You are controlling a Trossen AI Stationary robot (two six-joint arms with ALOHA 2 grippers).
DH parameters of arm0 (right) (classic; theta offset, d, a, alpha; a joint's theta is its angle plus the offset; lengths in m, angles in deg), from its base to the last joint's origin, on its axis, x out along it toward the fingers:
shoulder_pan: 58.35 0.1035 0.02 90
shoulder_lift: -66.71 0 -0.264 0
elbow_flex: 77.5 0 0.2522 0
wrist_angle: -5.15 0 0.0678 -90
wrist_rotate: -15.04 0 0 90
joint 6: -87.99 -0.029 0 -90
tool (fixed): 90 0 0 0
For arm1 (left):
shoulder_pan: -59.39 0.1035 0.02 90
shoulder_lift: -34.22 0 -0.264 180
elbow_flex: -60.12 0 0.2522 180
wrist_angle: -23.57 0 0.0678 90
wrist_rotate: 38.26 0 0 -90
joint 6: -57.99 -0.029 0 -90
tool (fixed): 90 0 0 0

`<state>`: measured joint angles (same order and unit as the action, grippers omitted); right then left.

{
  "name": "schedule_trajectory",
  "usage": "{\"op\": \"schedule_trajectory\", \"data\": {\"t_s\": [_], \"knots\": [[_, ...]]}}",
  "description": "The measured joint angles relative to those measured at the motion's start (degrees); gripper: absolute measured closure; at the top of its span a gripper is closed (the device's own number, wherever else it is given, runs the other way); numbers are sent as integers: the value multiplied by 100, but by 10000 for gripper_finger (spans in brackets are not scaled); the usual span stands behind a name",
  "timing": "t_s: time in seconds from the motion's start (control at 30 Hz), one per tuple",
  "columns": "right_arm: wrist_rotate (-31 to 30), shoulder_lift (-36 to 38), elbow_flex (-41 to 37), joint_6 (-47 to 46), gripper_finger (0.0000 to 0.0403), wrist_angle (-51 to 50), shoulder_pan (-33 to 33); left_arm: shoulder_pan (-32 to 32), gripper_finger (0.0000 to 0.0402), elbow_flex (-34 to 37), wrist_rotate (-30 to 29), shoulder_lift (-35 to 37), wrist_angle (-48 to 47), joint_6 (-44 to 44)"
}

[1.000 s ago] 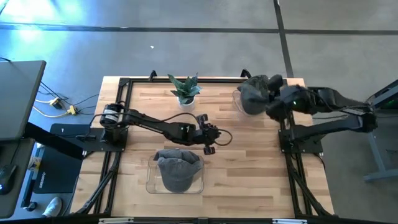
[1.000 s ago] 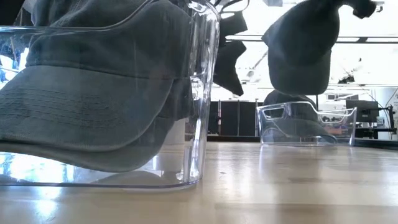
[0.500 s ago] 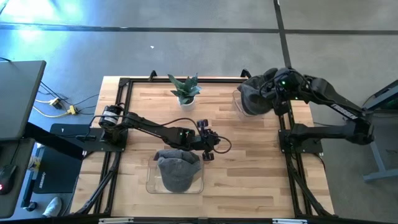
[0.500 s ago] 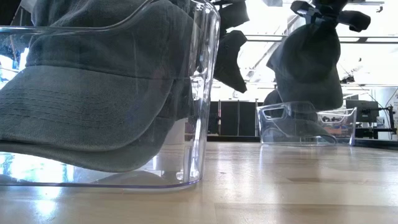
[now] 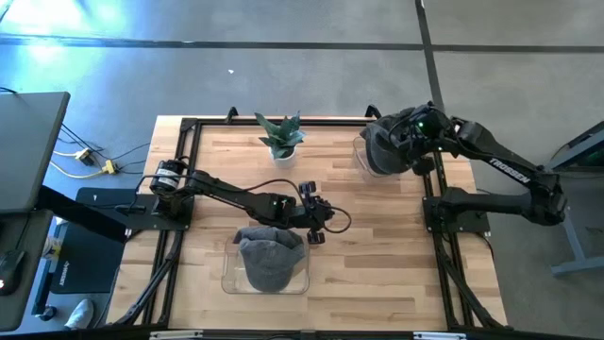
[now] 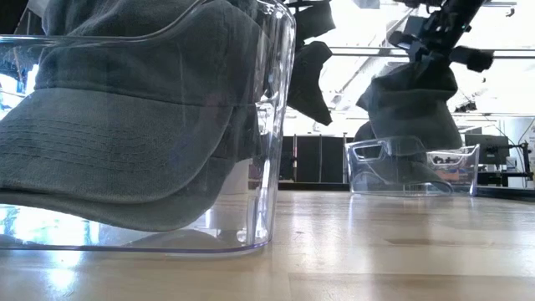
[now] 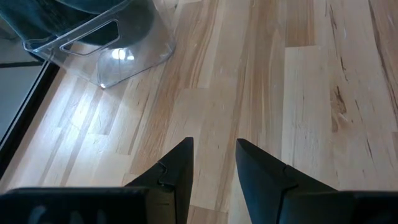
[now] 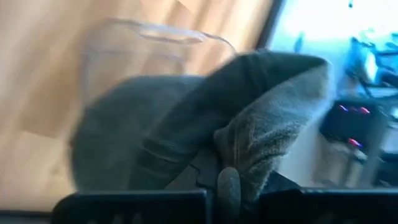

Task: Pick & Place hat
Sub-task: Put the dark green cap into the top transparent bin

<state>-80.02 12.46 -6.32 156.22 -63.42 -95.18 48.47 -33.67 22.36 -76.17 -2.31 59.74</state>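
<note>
The right claw [image 5: 416, 133] pinches a hat [image 6: 411, 102] above the far bin [image 6: 411, 167]. The left claw [image 7: 212, 163], slightly spread, waits mid-surface. The drooping hat may snag the bin's rim and spill outside.

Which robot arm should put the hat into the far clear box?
Probably the right: the right gripper is clamped on the hat just above the far bin. The left gripper sits empty near the front bin.
</note>
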Motion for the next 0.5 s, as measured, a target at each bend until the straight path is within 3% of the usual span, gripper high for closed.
{"op": "schedule_trajectory", "data": {"t_s": [0.5], "knots": [[-194, 169, -97, 406, 398, 884, -148, 0, 287, 0, 31, -2, 0, 2]]}}
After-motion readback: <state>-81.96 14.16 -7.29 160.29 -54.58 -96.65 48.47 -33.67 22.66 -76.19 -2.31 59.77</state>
